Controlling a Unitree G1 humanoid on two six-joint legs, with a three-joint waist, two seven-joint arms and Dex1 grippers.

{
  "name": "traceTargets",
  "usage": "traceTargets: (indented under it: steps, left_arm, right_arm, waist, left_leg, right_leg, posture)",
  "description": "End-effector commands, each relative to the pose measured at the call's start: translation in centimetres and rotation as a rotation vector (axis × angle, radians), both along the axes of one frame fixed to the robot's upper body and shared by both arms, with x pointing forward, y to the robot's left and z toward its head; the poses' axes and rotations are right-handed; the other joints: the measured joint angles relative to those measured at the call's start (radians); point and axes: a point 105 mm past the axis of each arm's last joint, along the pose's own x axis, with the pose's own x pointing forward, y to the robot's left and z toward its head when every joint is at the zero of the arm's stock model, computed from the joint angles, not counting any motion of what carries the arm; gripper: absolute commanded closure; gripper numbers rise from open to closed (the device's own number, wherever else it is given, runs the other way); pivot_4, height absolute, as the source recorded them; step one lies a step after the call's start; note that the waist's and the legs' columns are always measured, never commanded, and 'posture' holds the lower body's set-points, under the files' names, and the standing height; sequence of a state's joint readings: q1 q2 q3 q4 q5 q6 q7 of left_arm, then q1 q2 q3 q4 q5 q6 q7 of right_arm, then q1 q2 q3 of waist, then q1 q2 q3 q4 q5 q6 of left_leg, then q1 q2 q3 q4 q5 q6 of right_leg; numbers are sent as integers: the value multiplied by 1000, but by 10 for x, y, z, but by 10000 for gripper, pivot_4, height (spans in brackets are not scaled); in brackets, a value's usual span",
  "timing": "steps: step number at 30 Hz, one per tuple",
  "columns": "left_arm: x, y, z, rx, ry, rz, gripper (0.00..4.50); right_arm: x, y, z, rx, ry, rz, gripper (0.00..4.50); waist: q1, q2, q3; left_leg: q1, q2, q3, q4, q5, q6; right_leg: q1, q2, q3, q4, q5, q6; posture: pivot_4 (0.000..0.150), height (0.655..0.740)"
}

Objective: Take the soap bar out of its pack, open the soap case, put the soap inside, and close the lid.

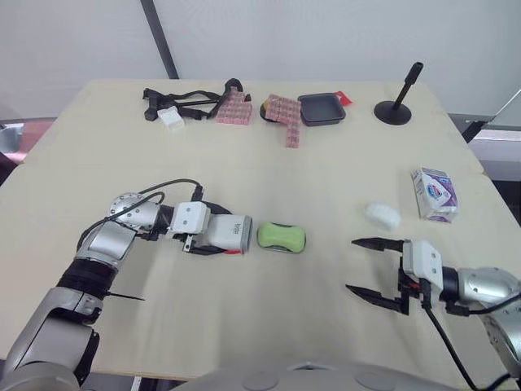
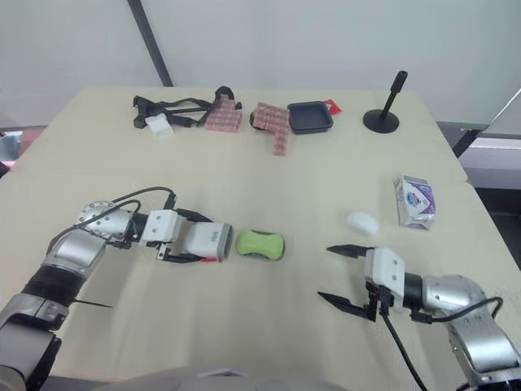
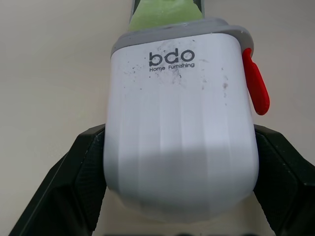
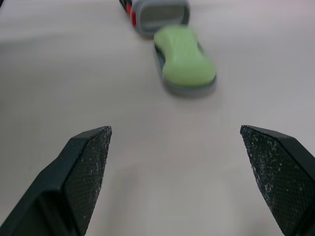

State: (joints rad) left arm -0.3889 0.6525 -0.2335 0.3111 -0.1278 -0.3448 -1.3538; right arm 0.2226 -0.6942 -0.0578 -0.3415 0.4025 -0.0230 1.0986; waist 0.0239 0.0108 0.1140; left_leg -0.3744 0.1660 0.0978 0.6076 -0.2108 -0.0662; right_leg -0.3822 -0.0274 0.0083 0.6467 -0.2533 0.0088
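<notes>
Left wrist view: my left gripper (image 3: 178, 132) clamps the case cover (image 1: 229, 235) beside its green tray (image 1: 282, 237); my right gripper (image 1: 352, 265) stands open near the soap bar (image 1: 381, 214).

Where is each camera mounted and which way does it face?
Eye views: on the head, facing forward and down over the table; left gripper and right gripper show.
Left wrist view: on that wrist, facing along its fingers clamping the white lid.
Right wrist view: on that wrist, facing the green tray between open fingers.
All share the green tray.
</notes>
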Motion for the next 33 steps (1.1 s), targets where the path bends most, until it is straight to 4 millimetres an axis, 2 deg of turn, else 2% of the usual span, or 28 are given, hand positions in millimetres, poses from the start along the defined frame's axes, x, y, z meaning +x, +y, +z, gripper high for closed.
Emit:
traceTargets:
  steps: [1,5,7,16,22,33]
  left_arm:
    - [0,3,17,-57,-40,8,10355]
    - [-4,3,20,-72,-34,19,10355]
    - [-5,3,20,-77,-29,23,10355]
    - [-9,-1,18,-74,-17,12,10355]
    - [-9,-4,19,-72,-14,3,10355]
    - [-11,-2,18,-68,-2,7,10355]
  right_arm:
    - [7,14,19,13,-50,36,0]
    - [31,36,42,-21,-118,45,0]
    - [35,44,46,-44,-111,56,0]
    - [53,79,46,-120,10,81,0]
    - [55,98,32,-198,74,82,0]
    - [59,108,23,-291,110,94,0]
  waist:
    - [4,0,0]
    - [0,0,1]
    - [2,0,1]
    - [5,0,2]
    - [10,0,2]
    - [22,0,2]
  left_leg:
    - [0,0,0,0,0,0]
    - [1,-1,-1,1,0,0]
    - [1,0,-1,0,0,0]
    - [1,0,-2,0,3,-5]
    - [1,0,-1,-1,3,-9]
    - [1,0,-1,-1,3,-12]
  right_leg:
    - [0,0,0,0,0,0]
    - [-1,-1,-1,-1,1,1]
    - [-1,0,-1,0,1,1]
    - [-2,0,-2,-1,2,4]
    - [-2,1,-2,-1,2,4]
    - [-2,2,-1,-1,2,4]
  posture:
    - [1500,7400]
    - [1500,7400]
    - [1500,7400]
    - [1500,7400]
    - [1500,7400]
    - [1500,7400]
